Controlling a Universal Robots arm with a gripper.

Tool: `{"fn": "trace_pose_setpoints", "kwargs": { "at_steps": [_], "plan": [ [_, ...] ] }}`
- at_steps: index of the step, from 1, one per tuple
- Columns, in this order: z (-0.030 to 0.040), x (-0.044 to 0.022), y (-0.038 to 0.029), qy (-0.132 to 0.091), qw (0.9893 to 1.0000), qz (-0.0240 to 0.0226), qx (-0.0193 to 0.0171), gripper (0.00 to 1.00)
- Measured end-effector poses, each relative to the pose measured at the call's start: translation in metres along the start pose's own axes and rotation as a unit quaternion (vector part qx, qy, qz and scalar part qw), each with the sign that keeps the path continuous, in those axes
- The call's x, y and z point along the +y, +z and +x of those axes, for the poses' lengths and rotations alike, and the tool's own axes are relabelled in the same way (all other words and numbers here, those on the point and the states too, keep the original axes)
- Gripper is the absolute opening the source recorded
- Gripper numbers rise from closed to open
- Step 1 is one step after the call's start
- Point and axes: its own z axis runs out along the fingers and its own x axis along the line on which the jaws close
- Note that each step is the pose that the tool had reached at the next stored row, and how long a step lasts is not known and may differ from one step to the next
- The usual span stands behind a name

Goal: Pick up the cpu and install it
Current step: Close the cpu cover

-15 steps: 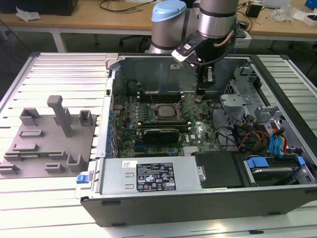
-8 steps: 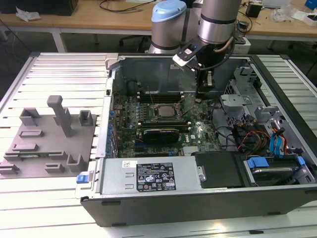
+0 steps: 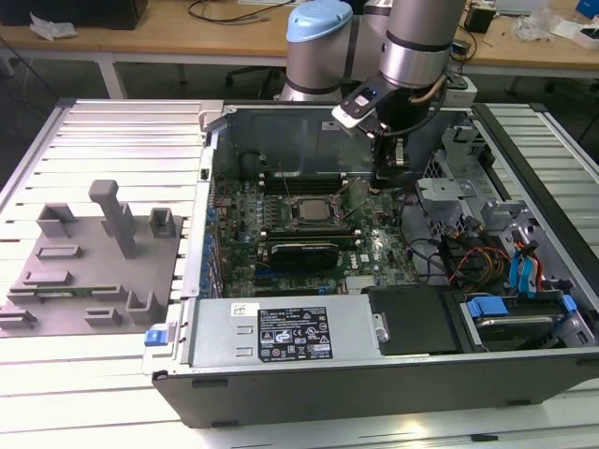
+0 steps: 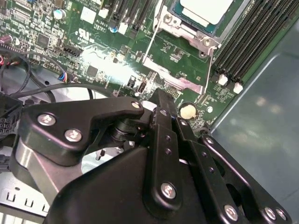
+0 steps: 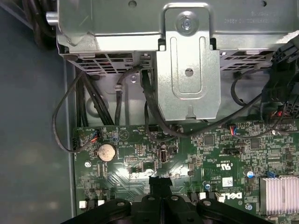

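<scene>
The arm reaches down into the open case (image 3: 187,281), and its gripper (image 3: 389,178) hangs low over the board (image 3: 374,248), a little to the exterior view's right of the socket (image 3: 313,210). In both wrist views the black fingers (image 5: 159,183) look pressed together, with nothing between them. In the second wrist view the gripper (image 4: 161,100) stands just above the green board (image 4: 103,70), near the socket's corner.

The cpu (image 4: 205,9) lies flat in the socket (image 4: 187,35), pale metal top facing up, apart from the gripper. It is square, so it has no long axis to speak of. Its edges run in line with the metal frame around it and with the dark memory slots (image 4: 247,37) alongside. In the exterior view, the cpu (image 3: 313,208) shows as a greyish square inside the dark frame, near the middle of the board. A thin wire lever (image 4: 152,42) stands beside the socket.

Off to the exterior view's left, a grey tray (image 3: 56,281) with upright fixture blocks (image 3: 114,217) sits on the slatted table (image 3: 112,140), right beside the case.
</scene>
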Motion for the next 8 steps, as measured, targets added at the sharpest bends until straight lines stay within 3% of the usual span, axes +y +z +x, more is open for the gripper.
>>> {"fn": "trace_pose_setpoints", "kwargs": {
  "at_steps": [8],
  "plan": [
    [0.0006, 0.0002, 0.0115, 0.0, 1.0, 0.0001, 0.0002, 0.11]
  ]
}}
